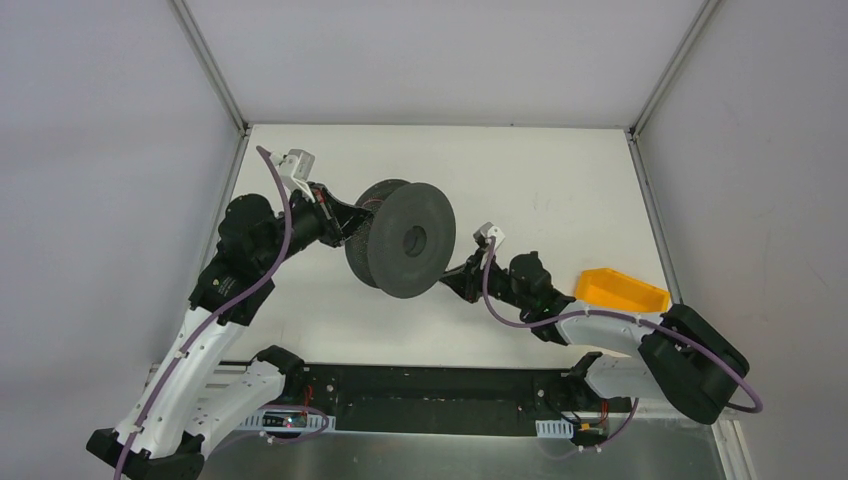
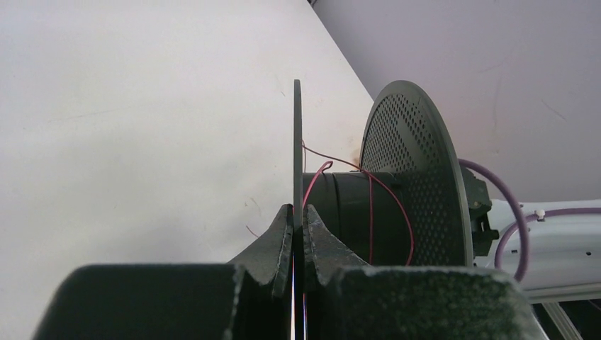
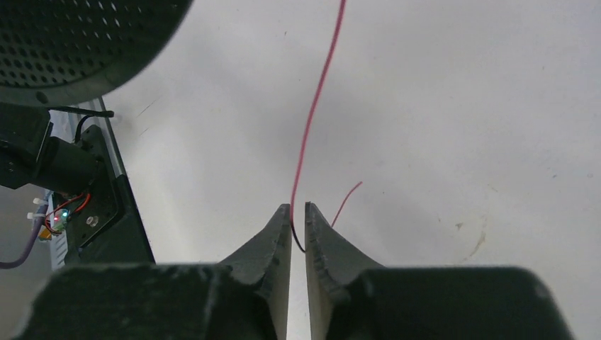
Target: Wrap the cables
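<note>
Left pincer [image 2: 298,214] is pressed onto the thin near flange of the spool [image 2: 411,177], steadying it with the hub exposed. Right pincer [image 3: 298,214] is closing on the cable [image 3: 312,120] close to its free end, probably to lead it round the hub, where a few slack turns sit.

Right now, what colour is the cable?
Pinkish-red cable, clearest in the right wrist view.
</note>
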`<state>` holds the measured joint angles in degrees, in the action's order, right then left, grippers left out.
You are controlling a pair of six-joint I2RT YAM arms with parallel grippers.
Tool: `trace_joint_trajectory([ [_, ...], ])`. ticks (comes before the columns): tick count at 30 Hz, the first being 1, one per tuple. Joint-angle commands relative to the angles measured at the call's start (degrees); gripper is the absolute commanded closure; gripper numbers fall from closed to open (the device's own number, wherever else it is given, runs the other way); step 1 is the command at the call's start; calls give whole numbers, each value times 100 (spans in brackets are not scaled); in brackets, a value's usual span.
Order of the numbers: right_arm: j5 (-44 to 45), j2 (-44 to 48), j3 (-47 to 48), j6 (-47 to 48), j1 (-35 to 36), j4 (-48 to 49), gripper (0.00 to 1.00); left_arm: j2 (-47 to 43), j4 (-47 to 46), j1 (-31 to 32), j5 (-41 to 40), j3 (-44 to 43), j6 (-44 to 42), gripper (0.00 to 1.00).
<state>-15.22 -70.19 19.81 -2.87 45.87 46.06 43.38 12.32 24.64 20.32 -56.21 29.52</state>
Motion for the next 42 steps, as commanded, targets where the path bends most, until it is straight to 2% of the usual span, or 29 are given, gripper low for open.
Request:
trace_joint_trajectory([
  [1, 246, -111, -135, -321, 77, 769, 90, -133, -809, -60, -173, -1, 326, 100],
  [8, 562, 23, -233, -496, 318, 643, 92, -216, -997, -74, -685, 128, 593, 100],
  [12, 652, 173, -241, -623, 490, 603, 100, -229, -1345, -89, -824, 272, 875, 100],
  [17, 469, 453, -98, -1061, 768, 567, 100, -279, -1793, -91, -1228, 533, 1162, 100],
  [24, 1267, 854, 854, -364, 1620, -1205, 100, -137, -1686, -91, -1576, 505, 1155, 100],
  [29, 2013, 706, 1820, -22, 2076, -2921, 100, 51, -1053, -48, -1990, 365, 486, 100],
  [38, 2092, -48, 3250, 26, 2342, -4546, 100, 369, -294, 224, -2979, 365, -332, 100],
  [42, 2121, -438, 3888, 330, 2370, -5369, 100, 500, 30, 352, -3455, 268, -752, 100],
])
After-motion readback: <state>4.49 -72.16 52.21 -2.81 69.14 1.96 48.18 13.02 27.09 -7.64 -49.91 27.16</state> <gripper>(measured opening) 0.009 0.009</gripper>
